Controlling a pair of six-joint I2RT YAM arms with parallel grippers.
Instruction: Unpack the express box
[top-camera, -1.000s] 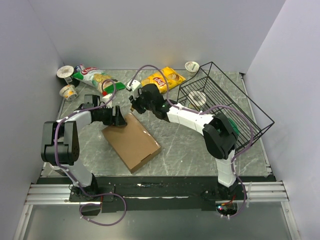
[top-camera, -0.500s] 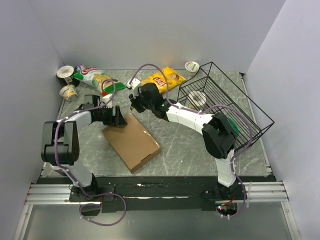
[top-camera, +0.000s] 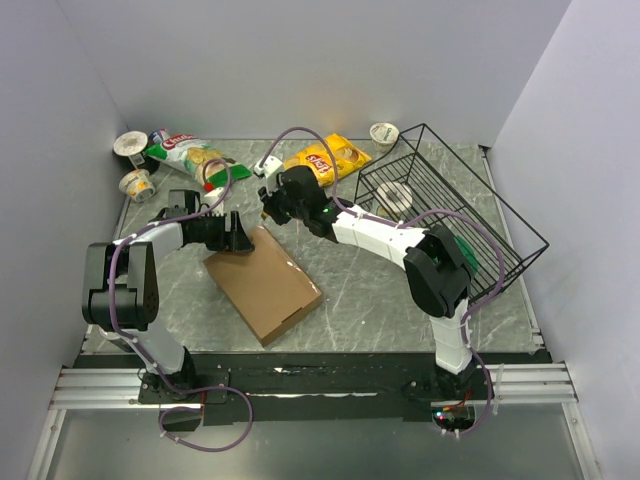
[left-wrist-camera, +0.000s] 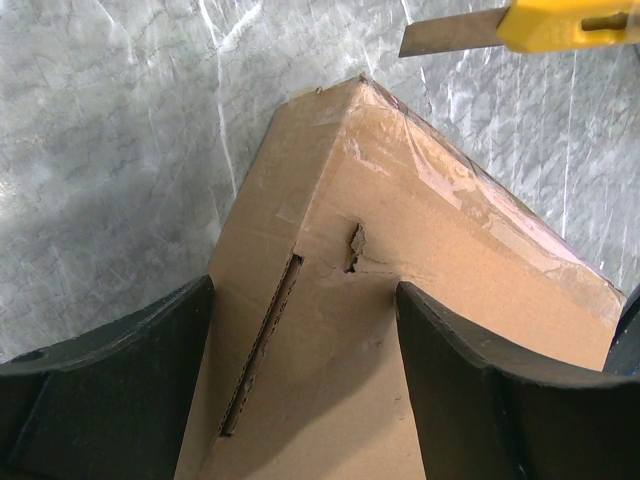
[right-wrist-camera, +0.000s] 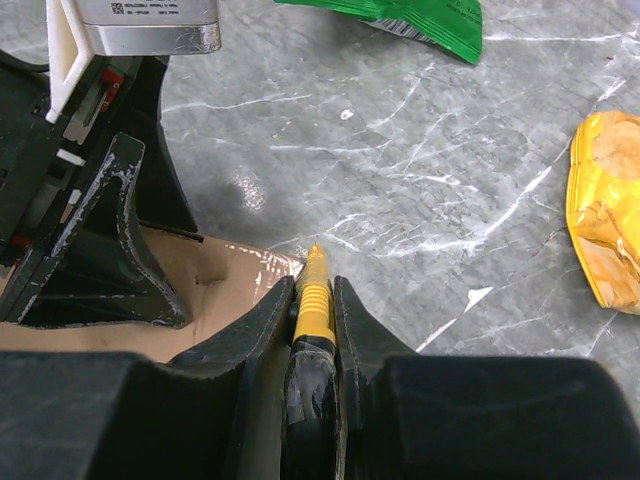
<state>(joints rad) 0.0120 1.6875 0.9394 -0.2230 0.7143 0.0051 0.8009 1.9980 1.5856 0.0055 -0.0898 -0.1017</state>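
Note:
The express box, a flat brown cardboard mailer, lies closed on the marble table in front of the left arm. My left gripper straddles its far corner, with cardboard filling the gap between the black fingers in the left wrist view. The box's taped edge shows there. My right gripper is shut on a yellow utility knife. The knife's tip sits just past the box's far corner. Its blade also shows at the top of the left wrist view.
A black wire basket with a round cup inside stands at the right. A yellow snack bag and a green snack bag lie at the back. Cups stand at the back left and the back right.
My right gripper with the knife has shifted slightly toward the back. The left gripper and the box have not moved.

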